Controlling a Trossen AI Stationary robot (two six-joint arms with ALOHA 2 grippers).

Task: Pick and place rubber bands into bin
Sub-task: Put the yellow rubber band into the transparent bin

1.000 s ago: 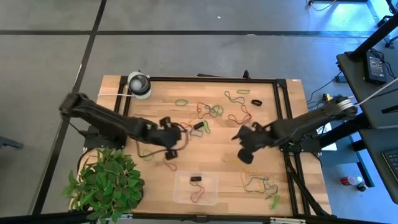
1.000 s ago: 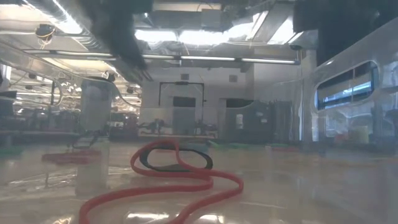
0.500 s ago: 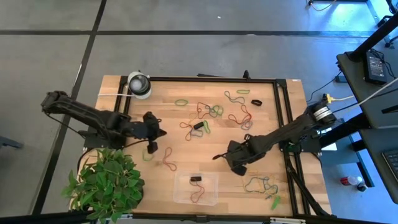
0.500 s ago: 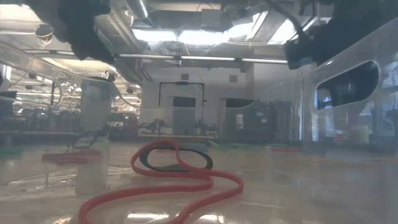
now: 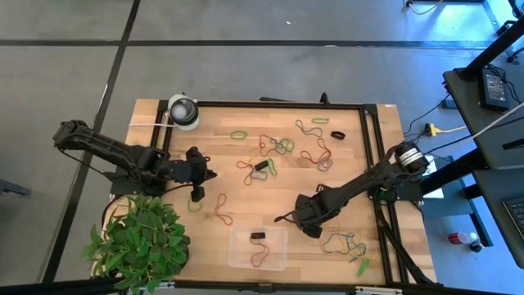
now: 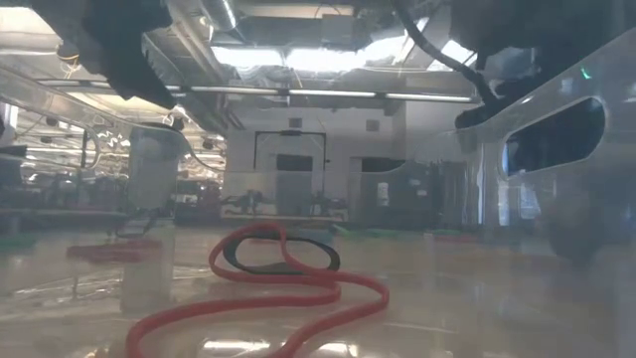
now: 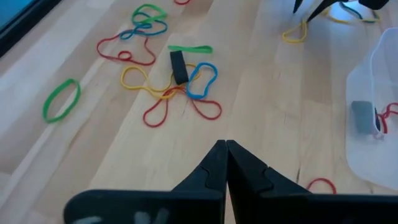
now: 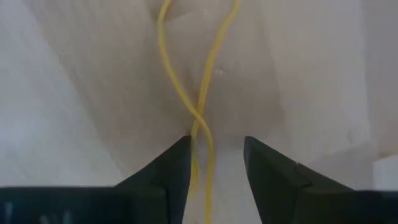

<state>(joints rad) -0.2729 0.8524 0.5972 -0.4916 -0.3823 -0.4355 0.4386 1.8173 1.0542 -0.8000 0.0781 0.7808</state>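
A pale wooden table (image 5: 246, 197) framed in black rails is standing on a grey floor, with a leafy green plant (image 5: 139, 242) at its near left corner and a round white-and-grey object (image 5: 182, 111) at its far left corner. Coloured rubber bands (image 5: 282, 147) are lying scattered across the far middle of the wood, with another tangle near the front right corner. The clear bin (image 5: 258, 248) is sitting at the front edge, already holding a red band and a small dark piece. Over the last second the right gripper (image 5: 286, 220) has been swinging down and forward from mid-table, and it is now hovering low just beside the bin's right side. Its fingers are now closing, and in its wrist view they are straddling a twisted yellow band (image 8: 198, 99) lying on the wood, not yet pinching it. That suggests a pick is about to begin. The left gripper (image 5: 197, 195) has been pulling back toward the left side, and it is waiting there, clenched tight on nothing, near a red band on the wood.
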